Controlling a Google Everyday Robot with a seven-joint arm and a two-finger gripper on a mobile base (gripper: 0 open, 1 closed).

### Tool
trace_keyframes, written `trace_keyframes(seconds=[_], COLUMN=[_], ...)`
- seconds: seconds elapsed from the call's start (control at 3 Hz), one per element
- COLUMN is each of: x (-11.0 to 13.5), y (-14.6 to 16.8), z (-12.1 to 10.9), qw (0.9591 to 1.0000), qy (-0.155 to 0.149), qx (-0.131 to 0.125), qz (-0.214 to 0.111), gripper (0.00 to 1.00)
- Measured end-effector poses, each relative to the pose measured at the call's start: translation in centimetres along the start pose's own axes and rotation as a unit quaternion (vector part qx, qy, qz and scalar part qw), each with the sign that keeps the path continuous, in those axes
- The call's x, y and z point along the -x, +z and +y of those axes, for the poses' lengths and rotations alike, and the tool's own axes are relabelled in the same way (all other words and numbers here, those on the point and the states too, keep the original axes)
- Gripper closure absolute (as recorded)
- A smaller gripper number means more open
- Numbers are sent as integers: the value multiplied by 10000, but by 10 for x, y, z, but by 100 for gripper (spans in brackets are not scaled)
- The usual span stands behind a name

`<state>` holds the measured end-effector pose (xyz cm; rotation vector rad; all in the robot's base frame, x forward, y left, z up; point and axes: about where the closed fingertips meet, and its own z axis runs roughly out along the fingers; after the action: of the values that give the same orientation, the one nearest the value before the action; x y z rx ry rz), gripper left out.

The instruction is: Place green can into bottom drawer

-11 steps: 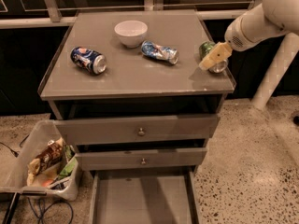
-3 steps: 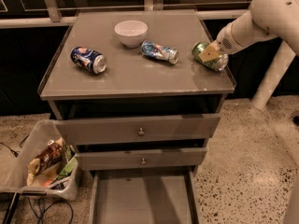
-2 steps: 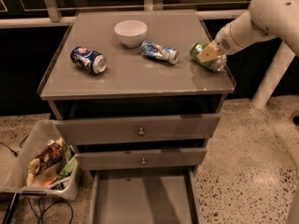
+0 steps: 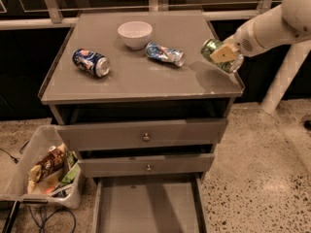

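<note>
The green can [image 4: 210,48] is tilted in my gripper [image 4: 222,55], which is shut on it. The can hangs a little above the right front part of the grey cabinet top [image 4: 146,81], with its shadow on the top below it. My white arm reaches in from the upper right. The bottom drawer [image 4: 112,208] is pulled open at the foot of the cabinet, a wide flat grey tray with nothing in it. It lies well below and to the left of the can.
On the cabinet top are a dark blue can [image 4: 91,62], a white bowl [image 4: 135,34] and a light blue dented can [image 4: 165,54]. Two upper drawers with knobs [image 4: 146,136] are shut. A bin of rubbish [image 4: 43,169] stands on the floor at left, a white post [image 4: 286,72] at right.
My gripper closed on the green can where it lay at the right of the top and has lifted it slightly off the surface.
</note>
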<state>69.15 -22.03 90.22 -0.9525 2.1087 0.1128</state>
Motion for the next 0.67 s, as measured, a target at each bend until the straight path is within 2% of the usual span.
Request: trace_keyframes(seconds=[0.33, 0.67], x=[1, -15], y=[-37, -69], z=[14, 30], qw=[9996, 9988], qy=[-98, -33], qx=[-63, -123], qz=[-267, -468], gripper=[100, 100])
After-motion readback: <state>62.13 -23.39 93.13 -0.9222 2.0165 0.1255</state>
